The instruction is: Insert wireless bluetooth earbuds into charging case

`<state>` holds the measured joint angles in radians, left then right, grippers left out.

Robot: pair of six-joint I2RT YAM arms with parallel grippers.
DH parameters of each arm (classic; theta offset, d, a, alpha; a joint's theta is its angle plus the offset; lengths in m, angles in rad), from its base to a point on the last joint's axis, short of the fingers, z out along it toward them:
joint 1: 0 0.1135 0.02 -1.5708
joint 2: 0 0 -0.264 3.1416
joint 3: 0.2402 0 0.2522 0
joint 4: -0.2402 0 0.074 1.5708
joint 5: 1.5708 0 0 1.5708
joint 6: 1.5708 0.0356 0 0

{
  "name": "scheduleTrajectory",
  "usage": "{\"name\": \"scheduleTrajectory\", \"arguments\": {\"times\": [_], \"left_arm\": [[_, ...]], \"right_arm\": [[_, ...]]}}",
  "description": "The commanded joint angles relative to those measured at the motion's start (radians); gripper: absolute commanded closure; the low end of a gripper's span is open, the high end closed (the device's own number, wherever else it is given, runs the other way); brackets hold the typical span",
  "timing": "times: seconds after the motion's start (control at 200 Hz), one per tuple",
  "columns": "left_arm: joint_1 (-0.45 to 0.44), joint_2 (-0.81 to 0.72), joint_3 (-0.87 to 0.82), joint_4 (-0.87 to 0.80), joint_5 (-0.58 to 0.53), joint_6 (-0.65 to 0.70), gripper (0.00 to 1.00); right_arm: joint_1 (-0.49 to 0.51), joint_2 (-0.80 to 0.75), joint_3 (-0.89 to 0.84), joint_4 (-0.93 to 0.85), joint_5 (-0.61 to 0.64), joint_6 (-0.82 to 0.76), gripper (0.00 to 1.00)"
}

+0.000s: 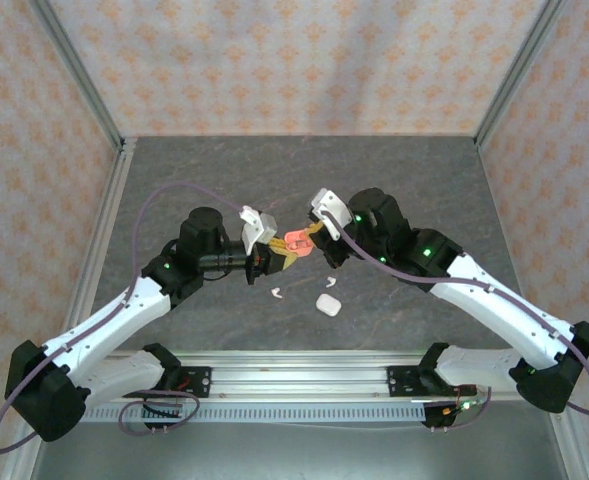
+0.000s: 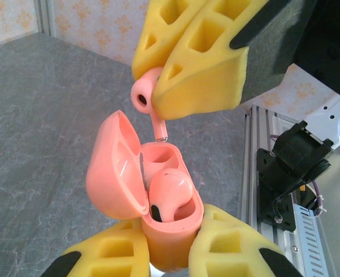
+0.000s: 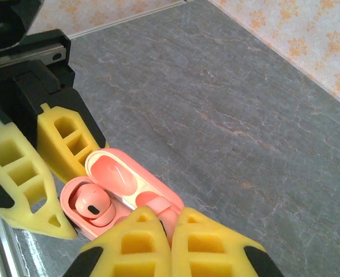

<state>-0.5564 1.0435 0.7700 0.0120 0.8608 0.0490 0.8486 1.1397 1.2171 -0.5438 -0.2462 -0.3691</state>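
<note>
My left gripper [image 1: 274, 258] is shut on the body of the coral-pink charging case [image 2: 170, 242], held above the table with its lid [image 2: 115, 167] swung open. One pink earbud [image 2: 168, 187] sits in the near slot; the far slot [image 2: 158, 156] is empty. My right gripper [image 2: 152, 86] is shut on a second pink earbud [image 2: 144, 92], stem pointing down just above that empty slot. In the right wrist view this earbud [image 3: 158, 203] pokes out between the fingertips, over the case [image 3: 71, 208].
A white case [image 1: 326, 304] lies shut on the grey tabletop below the grippers. Two white earbuds [image 1: 275, 293] [image 1: 326, 283] lie loose beside it. The arms' mounting rail [image 1: 294, 375] runs along the near edge.
</note>
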Motion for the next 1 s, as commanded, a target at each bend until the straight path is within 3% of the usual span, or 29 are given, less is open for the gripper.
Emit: {"name": "scheduleTrajectory", "arguments": {"times": [0.0, 0.535, 0.996], "left_arm": [[-0.002, -0.009, 0.038, 0.026, 0.029, -0.009, 1.00], [-0.002, -0.007, 0.054, 0.031, 0.028, -0.020, 1.00], [-0.002, -0.009, 0.060, 0.026, 0.023, -0.021, 1.00]], "right_arm": [[0.007, 0.000, -0.013, 0.006, 0.017, -0.037, 0.94], [0.020, -0.027, -0.067, 0.011, 0.018, -0.094, 0.94], [0.021, -0.051, -0.073, -0.013, -0.145, -0.101, 0.91]]}}
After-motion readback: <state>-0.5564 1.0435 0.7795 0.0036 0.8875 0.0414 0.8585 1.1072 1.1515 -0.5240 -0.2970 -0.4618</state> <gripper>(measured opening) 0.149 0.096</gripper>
